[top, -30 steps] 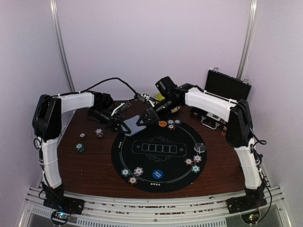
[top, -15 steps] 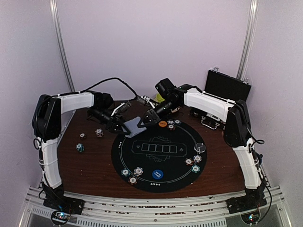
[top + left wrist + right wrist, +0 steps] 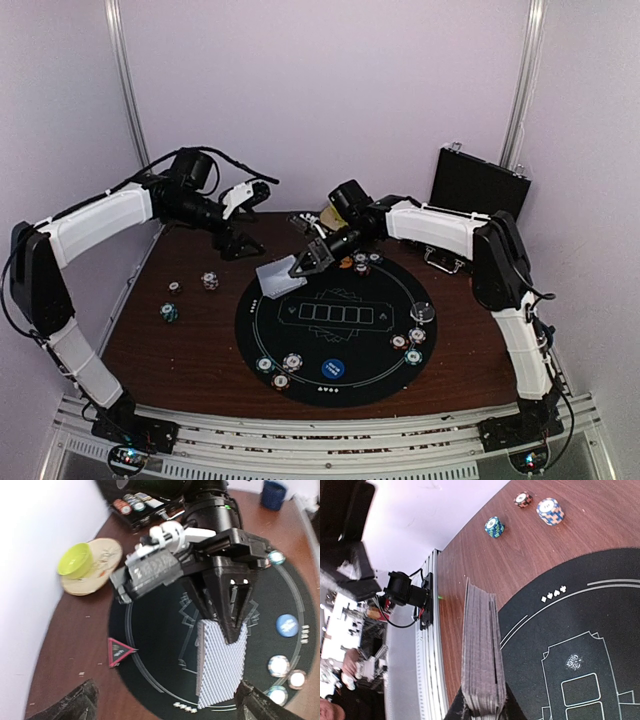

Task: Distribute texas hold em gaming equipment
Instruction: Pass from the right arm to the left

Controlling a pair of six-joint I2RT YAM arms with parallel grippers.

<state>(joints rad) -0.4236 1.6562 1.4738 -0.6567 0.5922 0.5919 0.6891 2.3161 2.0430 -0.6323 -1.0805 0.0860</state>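
White arm outstretched, card deck in right gripper.

My dark wood counter fills the lower frame as I watch, round black mat at its center, three small chip stacks on bare wood left of the mat, open black case at upper right
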